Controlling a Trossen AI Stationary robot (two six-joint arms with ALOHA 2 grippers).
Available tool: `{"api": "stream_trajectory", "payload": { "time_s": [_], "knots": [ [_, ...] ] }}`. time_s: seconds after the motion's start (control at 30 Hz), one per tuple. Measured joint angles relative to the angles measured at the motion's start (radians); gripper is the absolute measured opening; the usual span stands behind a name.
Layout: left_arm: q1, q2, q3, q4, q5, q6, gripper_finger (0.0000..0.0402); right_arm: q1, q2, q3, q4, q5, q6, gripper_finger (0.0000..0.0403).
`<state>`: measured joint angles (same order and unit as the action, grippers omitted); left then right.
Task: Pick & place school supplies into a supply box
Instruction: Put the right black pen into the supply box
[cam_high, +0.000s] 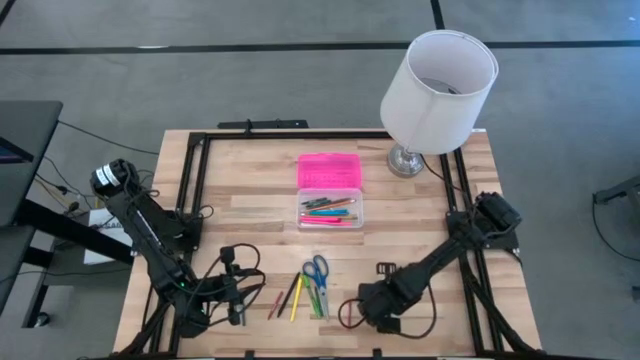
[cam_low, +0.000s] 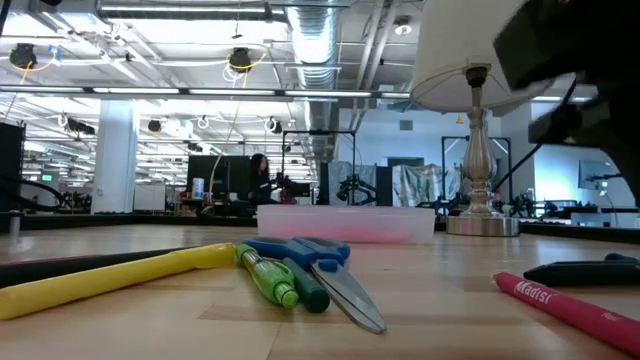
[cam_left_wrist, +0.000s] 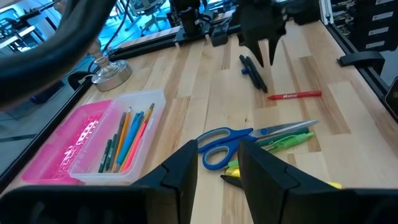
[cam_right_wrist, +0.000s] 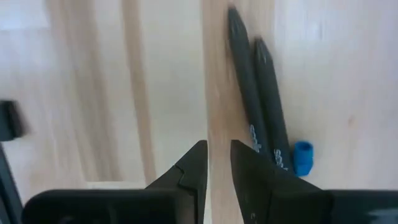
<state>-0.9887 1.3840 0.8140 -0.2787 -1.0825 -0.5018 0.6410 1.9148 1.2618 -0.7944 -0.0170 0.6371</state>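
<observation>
The supply box (cam_high: 330, 210) lies open mid-table, its clear base holding several pencils and its pink lid (cam_high: 328, 170) flat behind it. Loose supplies rest on the wood near the front edge: blue-handled scissors (cam_left_wrist: 249, 137), green pens (cam_low: 270, 275), a yellow marker (cam_low: 100, 280), a red marker (cam_left_wrist: 295, 95) and two black pens (cam_right_wrist: 255, 106) with a blue cap (cam_right_wrist: 303, 157) beside them. My left gripper (cam_left_wrist: 217, 180) stands open just left of the scissors, nothing between its fingers. My right gripper (cam_right_wrist: 217, 155) points down beside the black pens, narrowly open over bare wood.
A lamp with a white shade (cam_high: 435, 90) stands at the far right corner on a silver base (cam_high: 405, 160). A black frame (cam_high: 195, 170) runs along the table's edges. Bare wood lies between the box and the loose supplies.
</observation>
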Motion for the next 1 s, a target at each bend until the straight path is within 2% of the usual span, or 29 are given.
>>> {"api": "stream_trajectory", "payload": {
  "time_s": [0.23,0.37,0.5,0.73,1.0],
  "knots": [
    [0.002,0.009,0.000,-0.001,0.001,0.000,0.0109,0.033,0.000,0.072,-0.151,0.119,-0.029,0.0063],
    [0.002,0.009,0.000,-0.001,0.000,0.001,0.0109,0.048,0.002,0.072,-0.188,0.132,-0.012,0.0063],
    [0.002,0.009,0.000,0.000,0.000,0.001,0.0109,0.053,0.004,0.037,-0.163,0.181,-0.017,0.0063],
    [0.002,0.009,0.000,0.000,-0.003,0.011,0.0109,0.052,0.005,-0.028,-0.088,0.175,-0.017,0.0063],
    [0.002,0.009,0.000,0.000,-0.004,0.011,0.0109,0.052,0.005,-0.029,-0.050,0.174,-0.017,0.0063]
  ]
}}
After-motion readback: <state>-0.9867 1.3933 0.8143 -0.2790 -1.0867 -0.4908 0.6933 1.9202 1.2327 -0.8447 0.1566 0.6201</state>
